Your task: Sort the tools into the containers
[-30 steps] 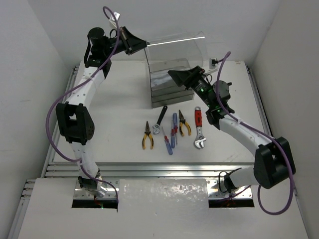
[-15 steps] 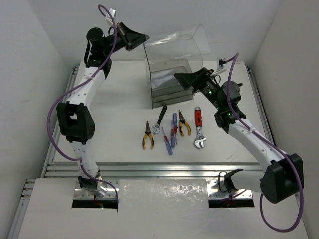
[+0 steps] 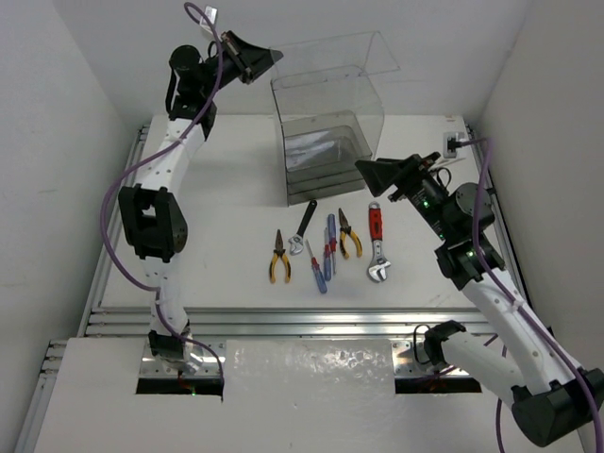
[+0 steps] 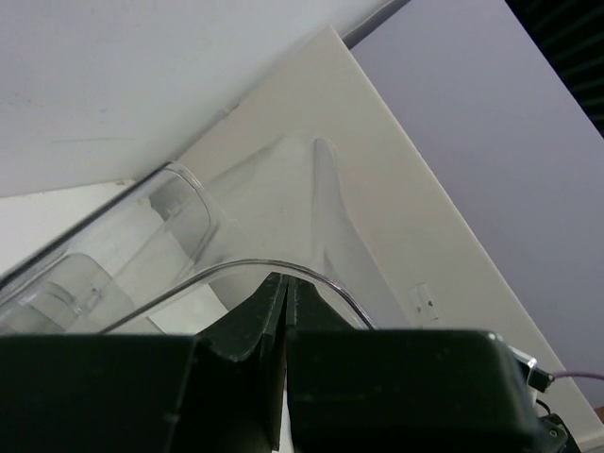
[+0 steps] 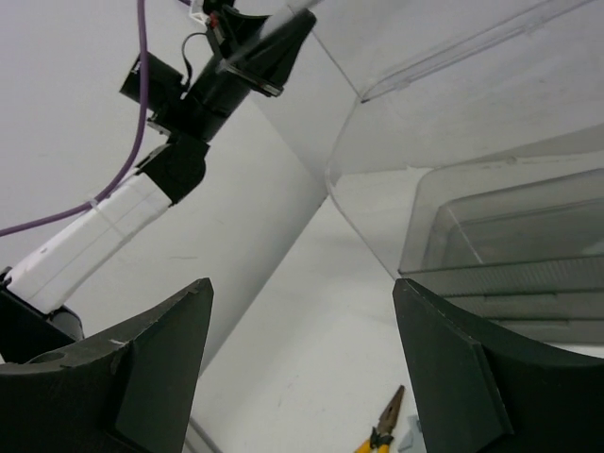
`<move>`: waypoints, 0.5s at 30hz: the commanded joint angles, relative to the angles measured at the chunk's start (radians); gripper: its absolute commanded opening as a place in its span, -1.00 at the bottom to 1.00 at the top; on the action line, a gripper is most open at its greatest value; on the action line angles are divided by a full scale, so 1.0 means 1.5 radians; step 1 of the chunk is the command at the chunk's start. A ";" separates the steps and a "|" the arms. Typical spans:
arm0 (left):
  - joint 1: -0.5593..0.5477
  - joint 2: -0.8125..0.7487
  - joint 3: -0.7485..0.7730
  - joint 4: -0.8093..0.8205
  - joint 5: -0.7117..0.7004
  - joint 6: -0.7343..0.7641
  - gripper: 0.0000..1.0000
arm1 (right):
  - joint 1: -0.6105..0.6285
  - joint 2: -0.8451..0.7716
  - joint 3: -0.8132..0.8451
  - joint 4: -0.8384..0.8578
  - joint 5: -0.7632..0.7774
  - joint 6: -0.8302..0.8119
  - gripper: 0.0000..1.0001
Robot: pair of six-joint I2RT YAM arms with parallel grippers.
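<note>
The left gripper (image 3: 267,57) is clamped shut on the far left edge of the clear lid (image 3: 330,80), which is held raised over the container (image 3: 316,165) at the far middle of the worktop (image 3: 217,198). The right gripper (image 3: 363,167) is held wide apart and empty, beside the container's near right corner. The tools (image 3: 326,247) are laid in a row just near of the container, untouched. Open worktop is left on the left.

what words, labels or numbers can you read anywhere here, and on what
None can be read.
The tools and the container show no legible print.
The white tag at the top of the overhead view is too small to tell whether it carries text.
</note>
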 commanded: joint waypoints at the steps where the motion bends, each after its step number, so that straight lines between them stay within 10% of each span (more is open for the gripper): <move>1: -0.007 0.007 0.064 0.037 -0.029 -0.014 -1.00 | -0.005 -0.032 -0.009 -0.070 0.035 -0.044 0.56; 15: 0.015 0.068 0.116 0.038 -0.065 -0.023 -0.97 | -0.006 -0.099 -0.005 -0.185 0.077 -0.096 0.56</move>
